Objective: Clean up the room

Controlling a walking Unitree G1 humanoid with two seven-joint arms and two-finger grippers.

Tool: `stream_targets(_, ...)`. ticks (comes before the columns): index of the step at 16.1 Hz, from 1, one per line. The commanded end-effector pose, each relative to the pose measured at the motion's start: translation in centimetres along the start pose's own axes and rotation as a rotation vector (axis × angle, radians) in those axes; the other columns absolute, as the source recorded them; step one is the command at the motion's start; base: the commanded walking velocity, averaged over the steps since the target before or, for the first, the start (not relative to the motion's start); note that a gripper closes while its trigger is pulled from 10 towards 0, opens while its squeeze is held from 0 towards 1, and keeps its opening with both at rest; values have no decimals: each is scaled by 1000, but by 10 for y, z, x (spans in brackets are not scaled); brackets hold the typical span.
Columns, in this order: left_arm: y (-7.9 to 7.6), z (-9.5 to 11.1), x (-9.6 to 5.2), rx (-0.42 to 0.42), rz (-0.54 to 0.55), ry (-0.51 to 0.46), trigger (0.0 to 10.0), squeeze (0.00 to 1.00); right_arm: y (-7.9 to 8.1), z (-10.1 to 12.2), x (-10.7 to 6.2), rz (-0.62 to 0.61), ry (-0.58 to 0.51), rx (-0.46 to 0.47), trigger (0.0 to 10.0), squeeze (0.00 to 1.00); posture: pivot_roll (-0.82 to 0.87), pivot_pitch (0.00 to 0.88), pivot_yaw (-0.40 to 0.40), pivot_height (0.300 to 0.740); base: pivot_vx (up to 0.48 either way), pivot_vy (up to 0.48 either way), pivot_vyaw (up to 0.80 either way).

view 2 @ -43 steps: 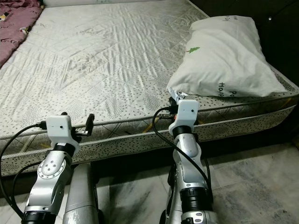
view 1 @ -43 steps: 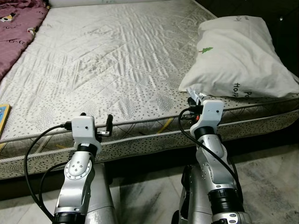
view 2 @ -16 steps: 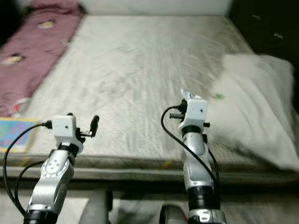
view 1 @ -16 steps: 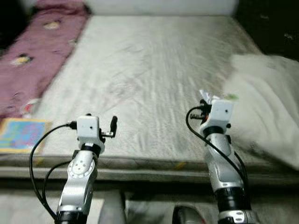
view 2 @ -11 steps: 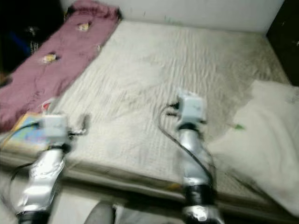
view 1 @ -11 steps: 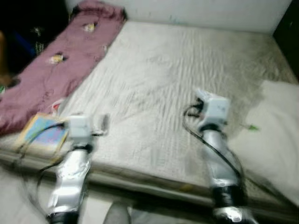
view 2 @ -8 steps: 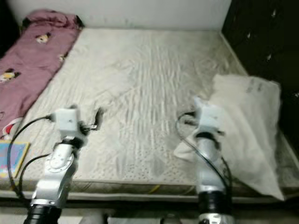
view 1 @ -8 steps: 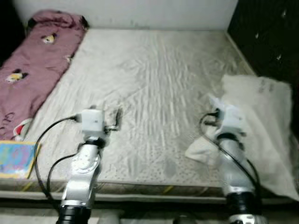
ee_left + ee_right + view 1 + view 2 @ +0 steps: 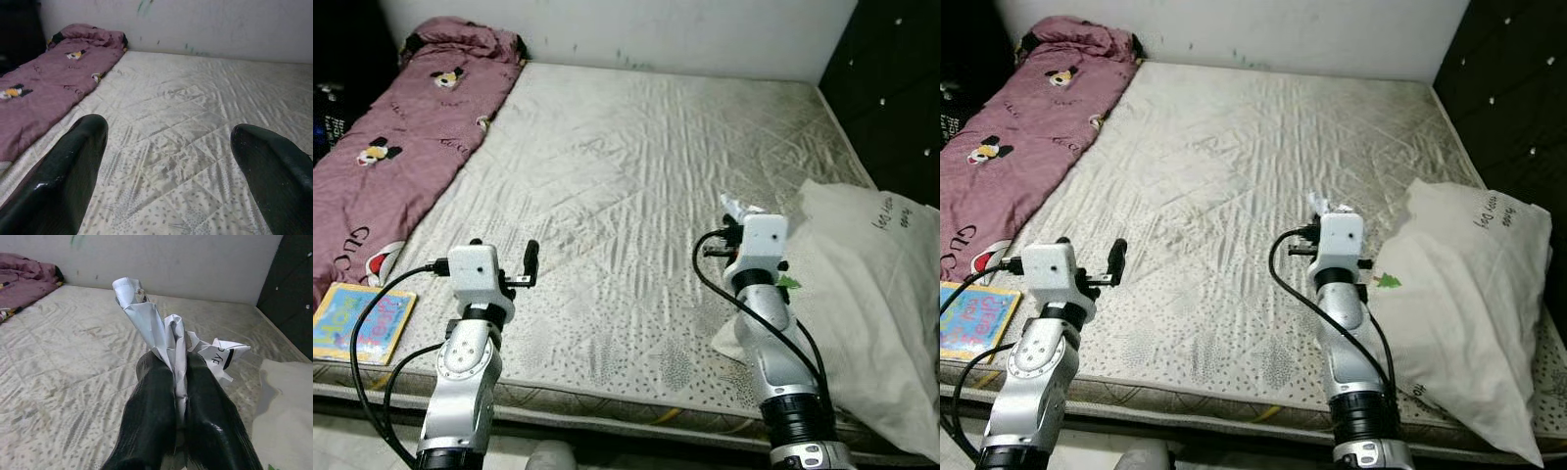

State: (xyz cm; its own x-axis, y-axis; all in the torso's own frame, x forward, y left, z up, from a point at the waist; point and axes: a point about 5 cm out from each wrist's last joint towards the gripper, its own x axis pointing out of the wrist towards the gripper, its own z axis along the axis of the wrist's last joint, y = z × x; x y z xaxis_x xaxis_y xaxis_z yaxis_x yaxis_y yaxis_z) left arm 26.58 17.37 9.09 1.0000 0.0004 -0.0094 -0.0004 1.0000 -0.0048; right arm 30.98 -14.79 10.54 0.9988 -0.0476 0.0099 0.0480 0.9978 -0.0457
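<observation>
Pinching a crumpled piece, the right hand grips white paper.

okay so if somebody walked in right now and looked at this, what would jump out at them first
Probably the big white pillow at the right edge of the bare mattress, with the right hand pinching a crumpled piece of white paper beside it. Next, the maroon cartoon-print blanket along the bed's left side, with a colourful book at the near corner. The left hand hovers open over the mattress.
</observation>
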Motion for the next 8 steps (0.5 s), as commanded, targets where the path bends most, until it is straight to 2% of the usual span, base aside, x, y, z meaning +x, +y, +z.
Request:
stream_targets(1,0,-5,-1,15,2,10,10000,0,1,-1,2,1,4,9,10000,0,100,0,-1,740,0,0,0)
stream_targets(5,1,-5,5,31,25,19,10000,0,14,0,9,38,17,13,10000,0,91,0,-5,740,0,0,0)
stream_targets(8,-2,-9,10,33,25,54,10000,0,18,-3,5,69,23,6,10000,0,78,0,-13,740,0,0,0)
